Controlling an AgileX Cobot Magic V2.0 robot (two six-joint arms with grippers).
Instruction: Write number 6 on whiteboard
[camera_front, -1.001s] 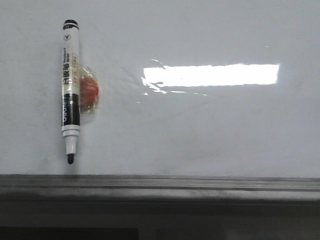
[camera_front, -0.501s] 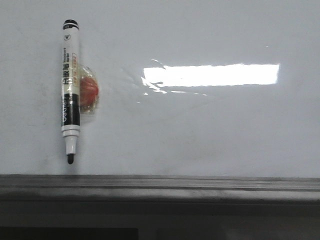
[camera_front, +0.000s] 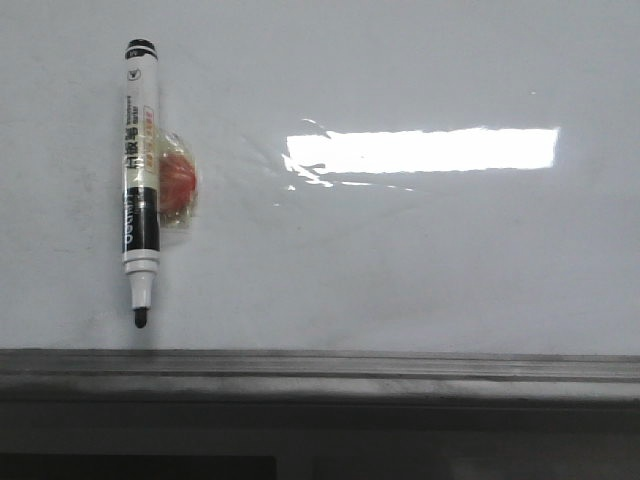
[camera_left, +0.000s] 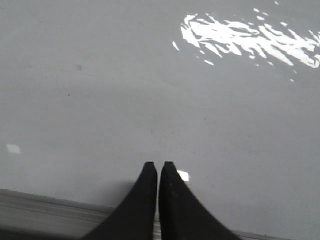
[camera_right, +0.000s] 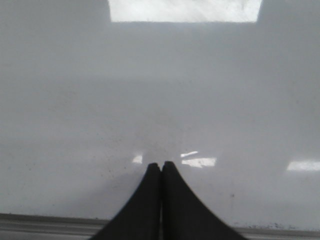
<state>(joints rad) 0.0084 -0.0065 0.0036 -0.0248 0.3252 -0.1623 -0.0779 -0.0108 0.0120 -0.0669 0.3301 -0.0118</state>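
The whiteboard (camera_front: 400, 260) fills the front view, glossy white-grey with a bright rectangular glare. No number 6 shows on it. An uncapped black-and-white marker (camera_front: 140, 180) lies on the board at the left, tip toward the near ledge, beside a red round thing (camera_front: 178, 183) under clear tape. Neither gripper appears in the front view. In the left wrist view my left gripper (camera_left: 158, 165) is shut and empty over bare whiteboard (camera_left: 100, 100). The right wrist view has my right gripper (camera_right: 161, 164) shut and empty over bare whiteboard (camera_right: 160, 85).
A dark grey ledge (camera_front: 320, 370) runs along the board's near edge. The same ledge (camera_left: 45, 215) lies just behind the left fingers, and the ledge (camera_right: 50, 222) sits behind the right fingers too.
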